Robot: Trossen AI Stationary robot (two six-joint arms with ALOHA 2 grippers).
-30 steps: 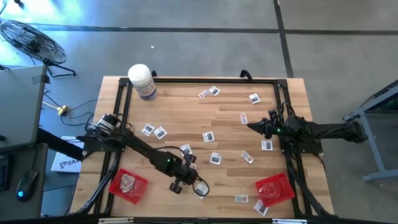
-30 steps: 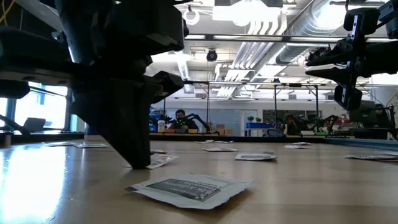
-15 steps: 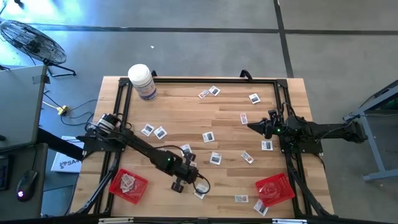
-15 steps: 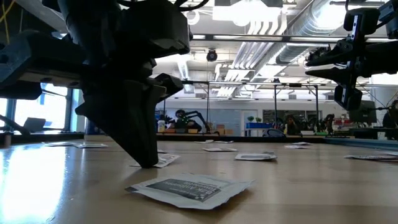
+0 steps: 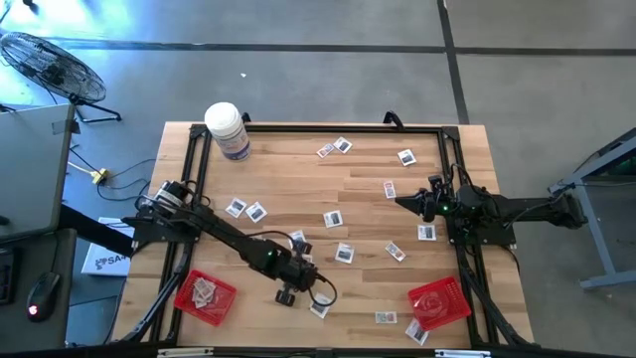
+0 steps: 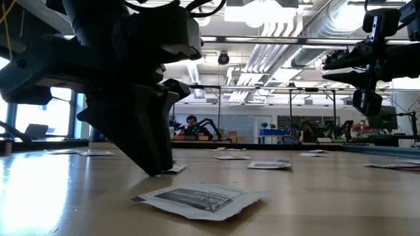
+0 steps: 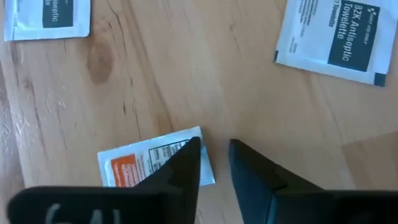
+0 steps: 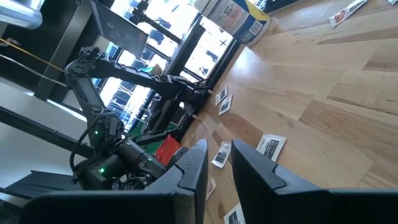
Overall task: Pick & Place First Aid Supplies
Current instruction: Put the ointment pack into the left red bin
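**Left gripper down on the table beside a packet, jaws slightly apart**

Nearest the table's front edge, the left gripper [image 5: 296, 285] is lowered to the wood between the two red trays. In its wrist view the two dark fingers [image 7: 186, 163] stand a narrow gap apart with bare wood showing between them. One finger overlaps the corner of a packet with an orange panel [image 7: 155, 163]; nothing is clamped between them, and whether the finger presses the packet cannot be told. In the low view the gripper's body hides that contact, and only a sliver of packet shows at its base.

Just in front lies another packet [image 5: 319, 309], the large one in the low view [image 6: 200, 197].

The left red tray [image 5: 206, 295] holds a few packets; the right red tray [image 5: 440, 302] has one at its edge.

Farther back, the remaining first aid packets [image 5: 334, 219] lie scattered across the table [image 5: 288, 179], their print too small to read from above.

The right gripper [image 5: 402, 202] hangs in the air above the table's right side, fingers a small gap apart, holding nothing.

At the far left corner stands a white bottle [image 5: 227, 130].
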